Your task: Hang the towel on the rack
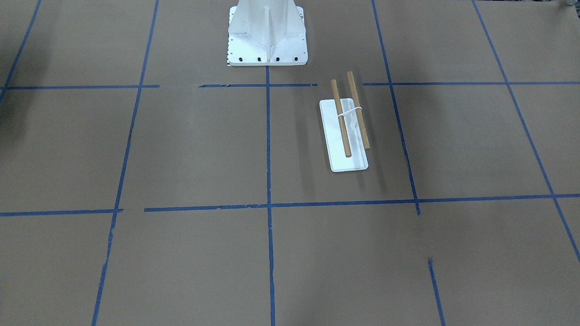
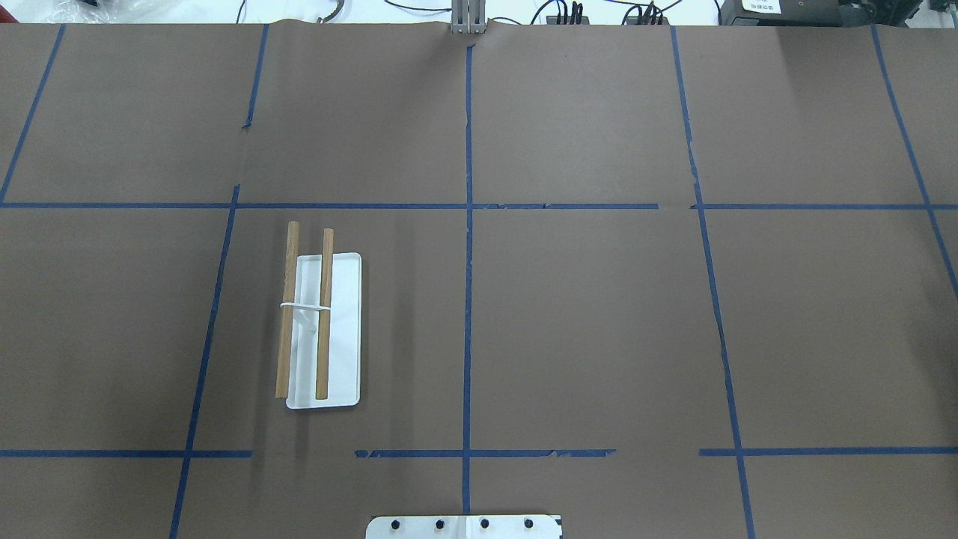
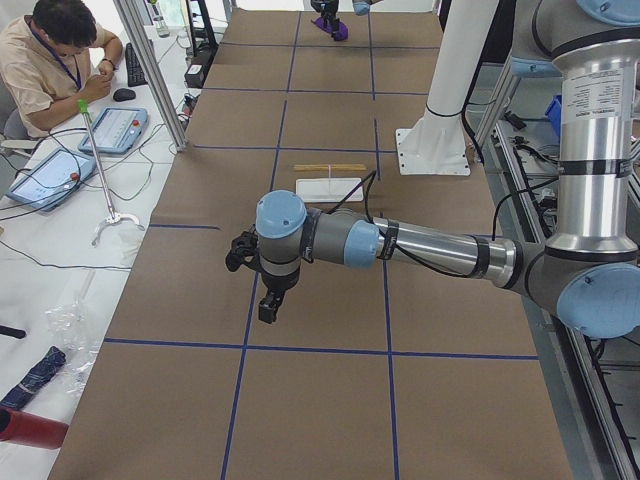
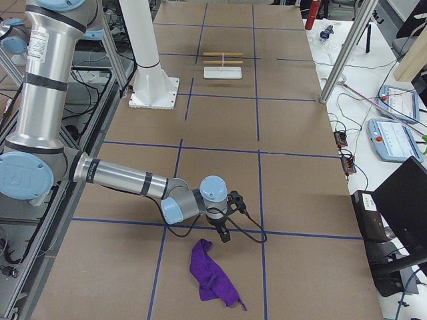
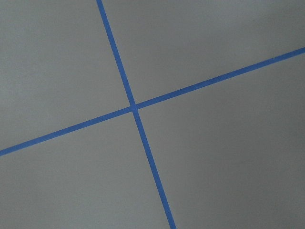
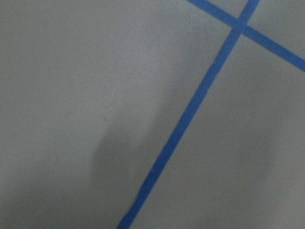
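The rack is a white base with two wooden bars, empty, on the robot's left half of the table; it also shows in the front view and both side views. The purple towel lies crumpled on the brown paper at the table's right end, small and far in the left side view. My right gripper hangs just above the table, close beside the towel. My left gripper hovers over the table's left end, far from the rack. I cannot tell whether either is open. Both wrist views show only paper and blue tape.
The white robot pedestal stands at the table's robot side. Blue tape lines grid the brown paper. An operator sits beyond the far edge beside tablets. Metal posts stand at that edge.
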### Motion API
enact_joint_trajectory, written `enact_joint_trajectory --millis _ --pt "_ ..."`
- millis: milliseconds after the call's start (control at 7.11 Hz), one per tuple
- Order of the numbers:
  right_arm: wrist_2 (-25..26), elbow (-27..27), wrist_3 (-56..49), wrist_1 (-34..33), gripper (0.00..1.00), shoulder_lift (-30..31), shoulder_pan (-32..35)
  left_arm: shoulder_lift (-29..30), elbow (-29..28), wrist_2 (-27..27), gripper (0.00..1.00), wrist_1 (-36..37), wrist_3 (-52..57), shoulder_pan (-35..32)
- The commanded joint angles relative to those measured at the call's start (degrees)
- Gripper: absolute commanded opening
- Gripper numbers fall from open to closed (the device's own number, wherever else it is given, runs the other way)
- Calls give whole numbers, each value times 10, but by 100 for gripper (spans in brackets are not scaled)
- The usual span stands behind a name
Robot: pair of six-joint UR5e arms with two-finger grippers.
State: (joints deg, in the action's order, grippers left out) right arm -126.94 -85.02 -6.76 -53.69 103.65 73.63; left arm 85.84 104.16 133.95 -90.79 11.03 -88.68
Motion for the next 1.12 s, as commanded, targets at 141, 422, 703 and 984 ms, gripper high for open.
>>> enact_joint_trajectory --millis 141,422,703,984 --pt "15 6 -41 3 88 32 -6 0 -1 0 100 -4 0 0" --pt "18 7 -70 3 64 40 -6 0 -1 1 100 -5 0 0" --pt "19 13 -73 2 62 38 -9 0 -1 6 100 -5 0 0" --pt "23 23 -73 2 77 33 -17 0 0 14 100 -4 1 0"
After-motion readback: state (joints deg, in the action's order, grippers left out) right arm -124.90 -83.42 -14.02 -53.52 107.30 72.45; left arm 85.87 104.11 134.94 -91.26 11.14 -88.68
